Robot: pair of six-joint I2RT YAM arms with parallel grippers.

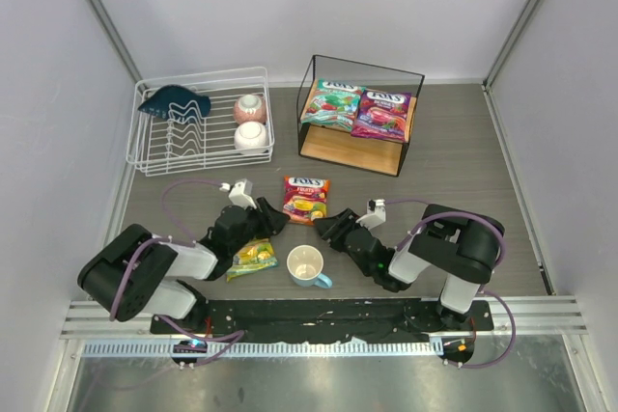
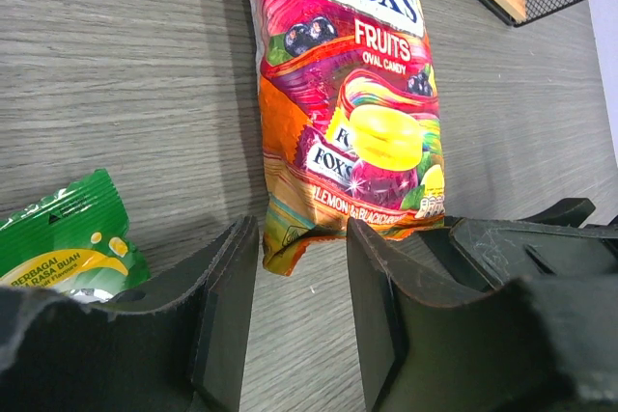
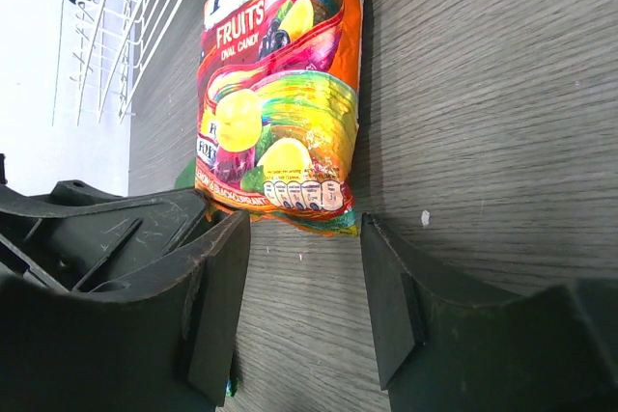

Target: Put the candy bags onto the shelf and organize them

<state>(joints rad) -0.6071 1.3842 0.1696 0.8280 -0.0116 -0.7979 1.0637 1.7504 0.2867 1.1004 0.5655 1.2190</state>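
Mug: a cream ceramic mug (image 1: 306,265) with a pale blue handle stands upright on the grey wood-grain desk (image 1: 463,171), nearest the arm bases and between the two arms.
Green packet: a yellow-green glossy candy packet (image 1: 253,256) lies flat just left of the mug, beside the left arm's wrist.
Left pincer: the left pincer (image 2: 301,229) sits low over the desk with its jaws apart and nothing gripped – the near edge of a packet lies at their mouth.
Right pincer: the right pincer (image 3: 304,222) is also low, jaws spread and holding nothing, facing the same packet from the other side.
Orange packet: an orange-red glossy candy packet (image 1: 306,199) lies flat on the desk between the two pincers, not on the shelf.
Dish rack: a white wire dish rack (image 1: 198,147) stands far left, holding a dark blue fish-shaped piece (image 1: 174,101) and two small bowls (image 1: 250,123).
Shelf: a black wire-frame shelf with light wooden boards (image 1: 348,149) stands far centre-right.
Shelved packets: a teal-green candy packet (image 1: 330,103) and a purple candy packet (image 1: 382,113) lie flat, side by side – apparently on its upper board.
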